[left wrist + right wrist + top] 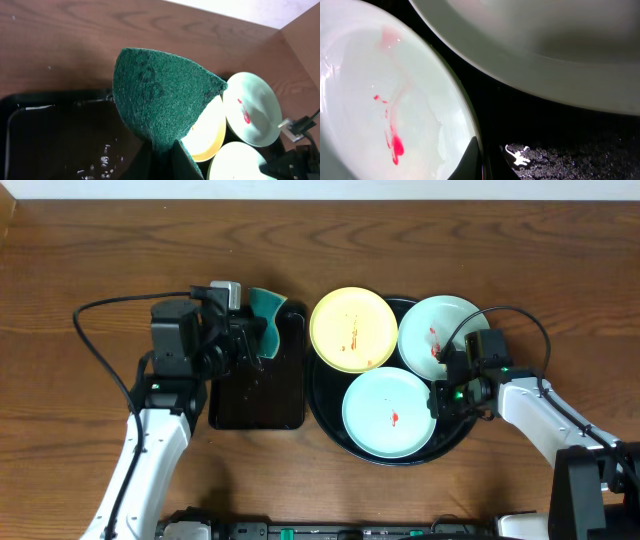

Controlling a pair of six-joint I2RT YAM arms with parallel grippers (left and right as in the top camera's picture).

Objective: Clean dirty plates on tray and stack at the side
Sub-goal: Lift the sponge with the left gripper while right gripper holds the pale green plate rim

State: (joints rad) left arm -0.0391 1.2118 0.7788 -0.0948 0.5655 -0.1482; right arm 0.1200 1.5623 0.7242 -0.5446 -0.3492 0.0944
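Overhead: L arm's left hand (252,332) is clamped on a green scouring pad (266,315), poised above the back end of the rectangular tray (255,395). The round tray (325,420) sits just to its right on the counter (100,240) w/ all 3 plates inside. The yellow plate (353,330) is nearest the pad, directly to the right of it. The back mint plate (440,330) and front mint plate (390,412) lie further right, both w/ red smears. The right hand (444,390) is down at the front mint plate's right edge, between the two mint plates.

L wrist: the pad fills the view, pinched at its lower edge and fanning upward. There's wet black tray below left; the plates are off to the lower right. So the wipe goes rightward, yellow plate first, I'd judge.

R wrist: very close. A smeared mint plate is at left, prob the front one, w/ another rim above and black tray between. Two dark fingertips show, one on each side of the plate rim. That hand is narrow, prob gripping.
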